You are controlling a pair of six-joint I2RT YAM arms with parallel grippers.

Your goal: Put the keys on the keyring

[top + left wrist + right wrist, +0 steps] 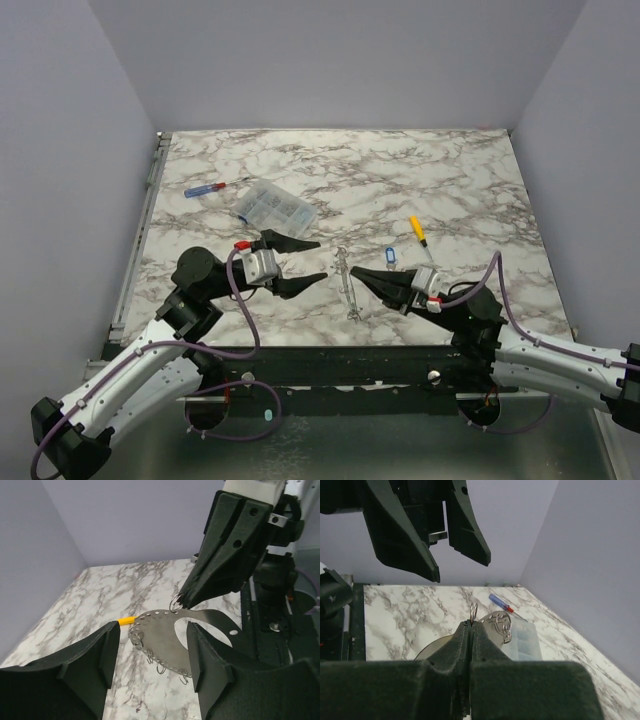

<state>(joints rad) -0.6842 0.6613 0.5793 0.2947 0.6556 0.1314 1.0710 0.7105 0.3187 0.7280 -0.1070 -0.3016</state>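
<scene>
The keyring (160,637) is a flat silver crescent plate with holes along its rim and several small wire rings hanging from them. It stands on edge in the top view, keyring (348,288). My right gripper (354,270) is shut on one small ring (474,611) at the plate's top edge. My left gripper (322,259) is open just left of the plate, which shows between its two fingers (107,645) in the left wrist view. A blue-tagged key (390,257) and a yellow-handled screwdriver (417,229) lie on the marble behind the right gripper.
A clear compartment box (275,205) and a red-and-blue screwdriver (213,187) lie at the back left; both also show in the right wrist view, the box (525,640) and the screwdriver (500,602). Walls close in the table on three sides.
</scene>
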